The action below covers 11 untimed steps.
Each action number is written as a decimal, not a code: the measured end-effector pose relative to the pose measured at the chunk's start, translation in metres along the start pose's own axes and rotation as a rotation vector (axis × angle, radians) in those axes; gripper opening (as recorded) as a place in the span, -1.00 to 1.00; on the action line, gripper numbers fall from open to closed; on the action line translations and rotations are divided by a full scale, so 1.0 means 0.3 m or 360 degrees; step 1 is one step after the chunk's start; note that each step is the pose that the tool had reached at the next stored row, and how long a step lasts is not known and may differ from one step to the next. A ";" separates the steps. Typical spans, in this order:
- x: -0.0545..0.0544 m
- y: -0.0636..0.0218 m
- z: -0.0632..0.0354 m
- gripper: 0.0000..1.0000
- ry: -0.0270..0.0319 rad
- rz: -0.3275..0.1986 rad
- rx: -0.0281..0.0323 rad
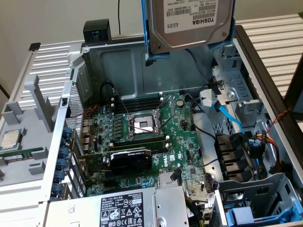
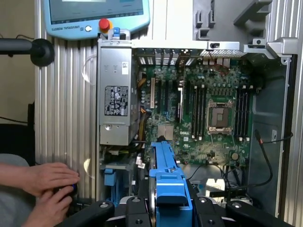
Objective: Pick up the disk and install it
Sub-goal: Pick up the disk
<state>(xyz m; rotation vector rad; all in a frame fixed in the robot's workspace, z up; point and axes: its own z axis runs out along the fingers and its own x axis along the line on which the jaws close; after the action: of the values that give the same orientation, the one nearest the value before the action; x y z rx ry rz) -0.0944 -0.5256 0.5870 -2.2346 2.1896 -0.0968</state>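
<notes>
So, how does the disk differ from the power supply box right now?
The disk hangs above the open case; the power supply box sits inside it. The disk is clipped in a blue carrier frame; the box has none. The disk's label is white, the box's black and white. Both are grey metal.

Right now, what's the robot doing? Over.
Gripper shut on the disk. Disk hanging over the open case. Blue cable lies near the drive bays.
</notes>
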 end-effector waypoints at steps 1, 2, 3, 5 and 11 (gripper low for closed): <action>0.009 -0.004 0.001 -0.25 0.00000 0.0000 0.00000; 0.018 -0.007 0.001 -0.25 -0.00001 0.0000 0.00000; 0.027 -0.009 0.002 -0.25 -0.00001 0.0000 0.00000; 0.043 -0.013 0.003 -0.25 -0.00001 0.0000 0.00000; 0.094 -0.022 0.011 -0.25 -0.00005 0.0000 0.00000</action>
<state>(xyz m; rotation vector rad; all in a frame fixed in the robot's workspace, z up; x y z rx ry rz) -0.0871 -0.5538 0.5852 -2.2344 2.1895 -0.0965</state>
